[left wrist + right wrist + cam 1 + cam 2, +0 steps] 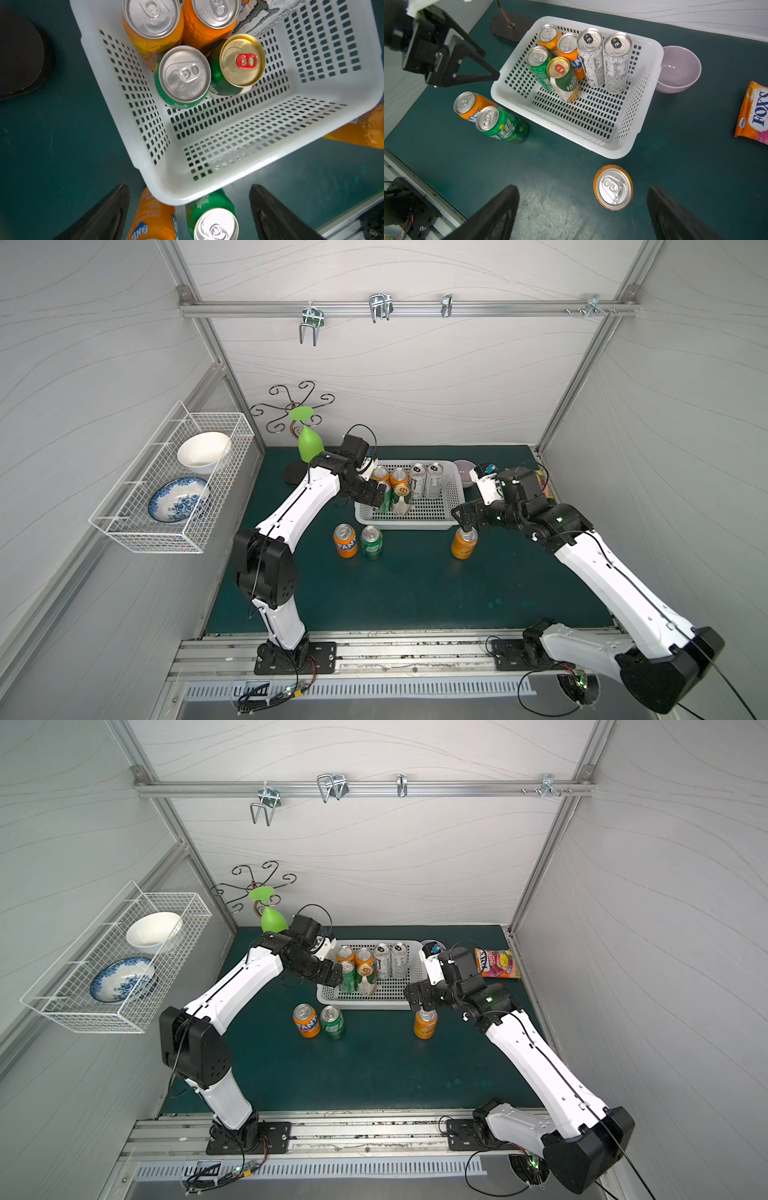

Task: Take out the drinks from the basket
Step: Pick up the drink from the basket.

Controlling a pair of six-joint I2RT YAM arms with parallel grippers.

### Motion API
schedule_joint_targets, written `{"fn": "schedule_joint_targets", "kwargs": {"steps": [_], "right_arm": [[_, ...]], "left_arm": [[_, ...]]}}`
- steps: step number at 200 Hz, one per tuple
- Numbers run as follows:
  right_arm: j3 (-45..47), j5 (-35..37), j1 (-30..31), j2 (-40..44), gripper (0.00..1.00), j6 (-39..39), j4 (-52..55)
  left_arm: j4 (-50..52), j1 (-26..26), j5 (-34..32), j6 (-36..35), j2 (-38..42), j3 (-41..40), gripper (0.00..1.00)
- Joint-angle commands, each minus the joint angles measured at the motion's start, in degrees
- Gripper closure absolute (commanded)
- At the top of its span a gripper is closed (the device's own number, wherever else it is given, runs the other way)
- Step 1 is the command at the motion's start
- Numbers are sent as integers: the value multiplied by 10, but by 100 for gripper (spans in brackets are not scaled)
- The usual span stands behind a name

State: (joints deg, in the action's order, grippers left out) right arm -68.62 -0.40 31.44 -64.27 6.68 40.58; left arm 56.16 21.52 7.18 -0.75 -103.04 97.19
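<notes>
All things rested on a dark green surface (415, 593). The left arm (291, 506) stretched over the left edge of the white basket (407, 525). The left jaws stood wide above the rim and held nothing. The right arm (602, 572) bent in from the other side. The right jaws, also wide, hung just over a lone orange can (464, 545), which stood upright on the surface near the basket's front right corner. The right wrist view showed that can between the fingers (500, 212), clear of both.

The basket sat toward the back of the surface, with six drinks upright and gathered toward its back left. Two slim silver-white cans (417, 483) stood side by side, with two orange cans (399, 477) to their left. In front of those were a green can (539, 68) and a gold-topped can (564, 83). Outside, just before the basket's front left corner, an orange Fanta can (345, 541) and a second green can (371, 542) stood close together.
</notes>
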Motion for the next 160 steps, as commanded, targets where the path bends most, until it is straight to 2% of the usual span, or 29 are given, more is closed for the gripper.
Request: {"fn": "schedule_joint_targets", "kwargs": {"steps": [1, 62, 160], "right_arm": [[10, 12, -5, 15, 1, 6, 15], [14, 17, -8, 23, 1, 5, 22], [15, 20, -8, 33, 1, 8, 27]], "left_arm": [[17, 5, -16, -14, -28, 49, 7], [31, 14, -40, -18, -104, 115, 11], [31, 19, -24, -13, -177, 166, 22]]}}
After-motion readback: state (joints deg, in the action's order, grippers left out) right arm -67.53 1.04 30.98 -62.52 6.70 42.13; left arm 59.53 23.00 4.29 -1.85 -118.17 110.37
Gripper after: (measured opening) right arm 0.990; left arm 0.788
